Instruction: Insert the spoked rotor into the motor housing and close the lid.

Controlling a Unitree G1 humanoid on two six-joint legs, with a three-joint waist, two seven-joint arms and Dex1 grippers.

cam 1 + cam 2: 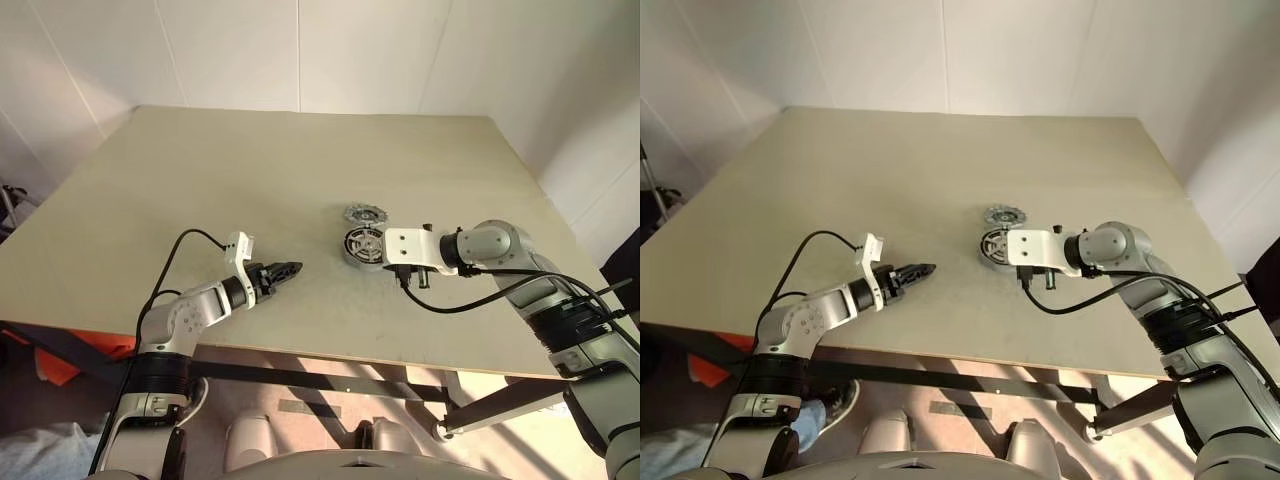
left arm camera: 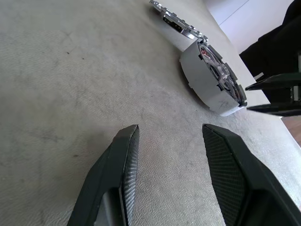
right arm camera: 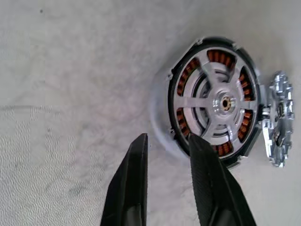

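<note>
On table (image 1: 200, 180), motor housing (image 3: 214, 101) open-face-up.

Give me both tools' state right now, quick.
Left tool: open, holding nothing, above bare table.
Right tool: open, holding nothing, beside the motor housing, where the spoked rotor sits.

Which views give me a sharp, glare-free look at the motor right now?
Right wrist view: the spoked rotor seated in the motor housing is sharp, copper coils readable; the shiny lid beside it glints. Left wrist view: housing and lid sit far and edge-on, bright wall behind. Head views: table evenly lit, parts small, hard sun stripes on the floor below.
</note>
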